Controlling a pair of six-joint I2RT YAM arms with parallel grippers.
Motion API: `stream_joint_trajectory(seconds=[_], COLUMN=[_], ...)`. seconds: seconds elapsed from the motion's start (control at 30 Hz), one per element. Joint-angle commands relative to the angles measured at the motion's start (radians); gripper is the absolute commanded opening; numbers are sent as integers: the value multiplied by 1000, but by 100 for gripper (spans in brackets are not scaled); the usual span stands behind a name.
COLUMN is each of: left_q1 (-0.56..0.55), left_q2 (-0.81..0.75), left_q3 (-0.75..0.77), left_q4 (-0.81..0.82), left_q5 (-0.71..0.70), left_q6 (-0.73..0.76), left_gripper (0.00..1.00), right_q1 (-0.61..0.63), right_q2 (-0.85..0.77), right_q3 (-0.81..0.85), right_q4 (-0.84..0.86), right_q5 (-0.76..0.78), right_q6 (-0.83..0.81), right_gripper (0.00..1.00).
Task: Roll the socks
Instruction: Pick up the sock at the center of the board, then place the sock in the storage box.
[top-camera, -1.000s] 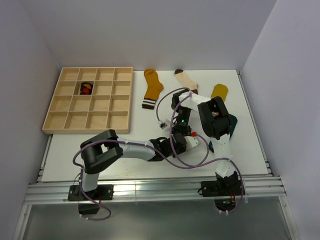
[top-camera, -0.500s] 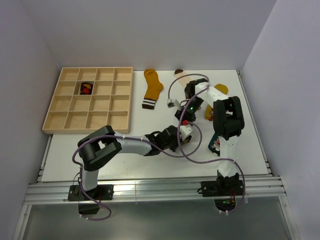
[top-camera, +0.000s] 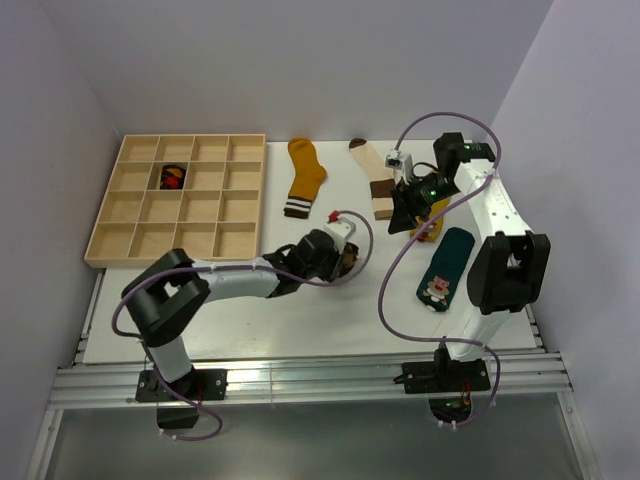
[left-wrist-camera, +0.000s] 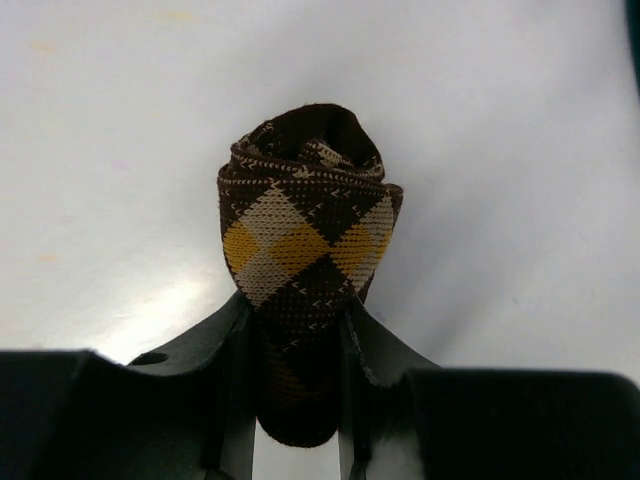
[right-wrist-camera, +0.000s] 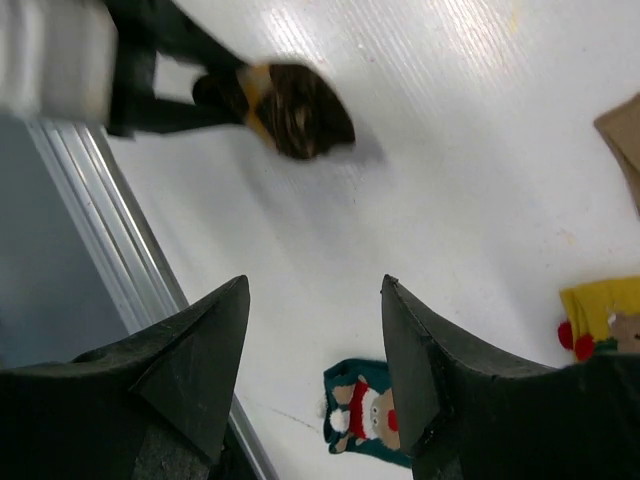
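Observation:
My left gripper (left-wrist-camera: 295, 340) is shut on a rolled brown/orange argyle sock (left-wrist-camera: 305, 235), which it holds just over the white table at mid-table (top-camera: 347, 262). The roll also shows in the right wrist view (right-wrist-camera: 297, 110). My right gripper (top-camera: 408, 215) is open and empty, raised above the table right of centre. Flat socks lie around. There is a mustard one with a striped cuff (top-camera: 304, 176) and a cream one with brown bands (top-camera: 376, 180). A yellow one (top-camera: 436, 226) is partly hidden under the right gripper. A teal one (top-camera: 446, 266) lies at the right.
A wooden compartment tray (top-camera: 140, 243) stands at the back left, with one rolled sock (top-camera: 173, 177) in a second-row cell. The metal rail (top-camera: 300, 380) runs along the table's near edge. Walls close in the left, back and right.
My right arm has lifted off the roll and swung back to the right, its gripper now open. My left gripper has carried the argyle roll left and toward the back.

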Motion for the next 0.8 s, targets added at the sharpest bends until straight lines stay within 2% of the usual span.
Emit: stream_joint_trajectory(seconds=[0.0, 0.2, 0.23, 0.33, 0.4, 0.53, 0.63, 0.77], left_q1=[64, 248, 316, 425, 478, 599, 659, 702], left_q2=[-135, -241, -244, -232, -186, -78, 41, 196], left_q3=[67, 182, 220, 304, 348, 443, 533, 644], left_q4=[-61, -134, -143, -161, -158, -71, -36, -84], left_q5=[-85, -274, -294, -428, -502, -657, -711, -768], left_q6=[-64, -39, -17, 58, 97, 276, 336, 362], left_gripper=[0, 0, 0, 0, 0, 0, 0, 0], right_q1=[-8, -13, -13, -11, -13, -11, -11, -11], right_q2=[-62, -127, -139, -145, -145, -133, -122, -105], right_q3=[-55, -81, -78, -55, -43, -25, -20, -20], right_q4=[114, 226, 239, 250, 259, 273, 279, 279], right_q5=[25, 88, 91, 116, 128, 163, 174, 183], right_q6=[103, 194, 214, 237, 246, 260, 265, 260], right_gripper=[63, 63, 63, 63, 63, 63, 63, 63])
